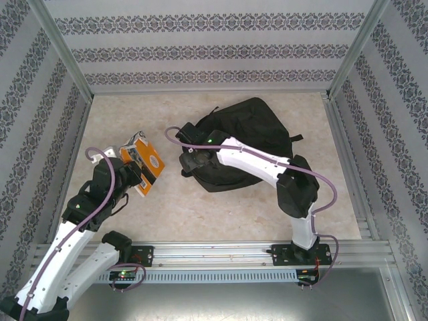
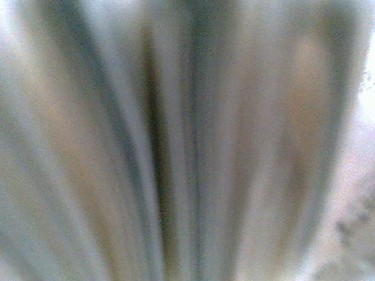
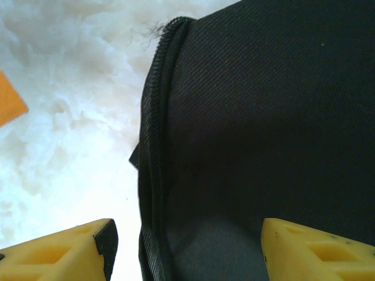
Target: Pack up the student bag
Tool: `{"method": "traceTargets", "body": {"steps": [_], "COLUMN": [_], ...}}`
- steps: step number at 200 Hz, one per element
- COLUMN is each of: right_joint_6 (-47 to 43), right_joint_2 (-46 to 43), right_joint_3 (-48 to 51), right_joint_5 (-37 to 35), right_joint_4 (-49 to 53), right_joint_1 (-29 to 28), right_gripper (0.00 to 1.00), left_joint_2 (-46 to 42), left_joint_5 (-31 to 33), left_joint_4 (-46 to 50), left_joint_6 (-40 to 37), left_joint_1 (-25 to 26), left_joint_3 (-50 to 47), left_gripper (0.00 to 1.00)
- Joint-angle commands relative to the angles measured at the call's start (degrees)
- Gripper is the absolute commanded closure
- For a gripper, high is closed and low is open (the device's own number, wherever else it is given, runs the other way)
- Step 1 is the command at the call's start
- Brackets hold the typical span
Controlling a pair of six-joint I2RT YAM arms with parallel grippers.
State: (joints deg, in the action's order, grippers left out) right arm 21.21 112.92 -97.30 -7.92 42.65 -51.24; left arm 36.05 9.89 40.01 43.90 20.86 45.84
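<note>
- Left jaws: clenched on an orange book (image 1: 148, 166), left of the bag (image 1: 257, 127).
- Right jaws: released, wide apart, astride the bag's (image 3: 263, 117) zippered left edge; contact cannot be told.
- Bag: lying on the desk (image 1: 200, 221), centre-right.
</note>
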Motion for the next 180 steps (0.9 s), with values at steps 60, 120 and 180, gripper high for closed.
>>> {"method": "traceTargets", "body": {"steps": [60, 120, 180], "right_joint_6": [1.7, 1.1, -2.9], "right_joint_2": [6.7, 0.1, -5.5], "right_joint_3": [-6.6, -2.5, -6.5], "right_joint_5": [-5.3, -5.7, 3.6], "right_joint_4": [0.8, -1.0, 5.9], "right_joint_1": [0.4, 3.1, 7.6], "right_gripper": [0.49, 0.89, 1.00], "left_joint_2": [-1.2, -1.2, -0.3], "left_joint_5": [-1.3, -2.0, -11.4], "left_joint_4": [-3.8, -4.7, -8.8], "left_joint_6": [-0.6, -1.4, -3.0], "left_joint_1": [-0.7, -0.8, -0.9], "left_joint_3": [-1.5, -2.0, 0.5], "left_gripper": [1.00, 1.00, 1.00]}}
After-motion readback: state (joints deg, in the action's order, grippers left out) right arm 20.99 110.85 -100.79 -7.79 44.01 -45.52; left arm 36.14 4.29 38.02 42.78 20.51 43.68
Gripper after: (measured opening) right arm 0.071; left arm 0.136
